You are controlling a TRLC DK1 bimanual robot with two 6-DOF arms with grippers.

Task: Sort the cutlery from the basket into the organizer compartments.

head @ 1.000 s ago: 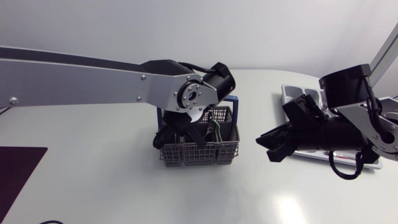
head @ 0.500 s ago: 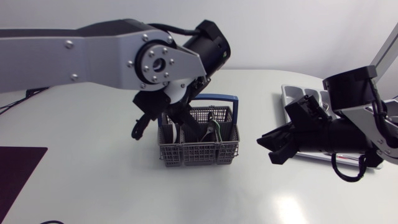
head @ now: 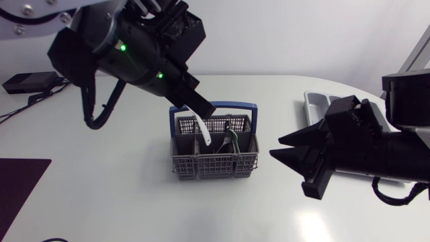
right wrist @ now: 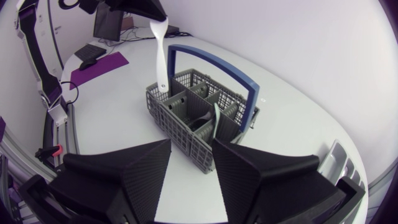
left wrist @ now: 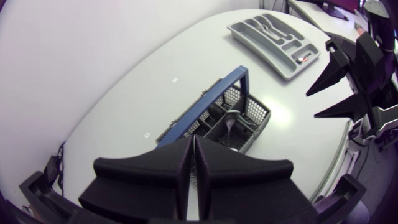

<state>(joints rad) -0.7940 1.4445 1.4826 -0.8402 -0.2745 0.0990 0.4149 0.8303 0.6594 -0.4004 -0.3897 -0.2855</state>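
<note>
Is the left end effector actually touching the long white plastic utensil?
Touching. The right wrist view shows the left end effector pinching the long white plastic utensil by its upper end.

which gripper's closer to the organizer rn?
Right. The right gripper hovers open between the organizer and the basket. The left gripper is farther off, above the basket, shut on a white utensil.

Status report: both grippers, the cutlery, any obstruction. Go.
Left gripper shut on white utensil, which hangs over the basket. Right gripper open, empty. It sits between basket and organizer, likely in the path.
</note>
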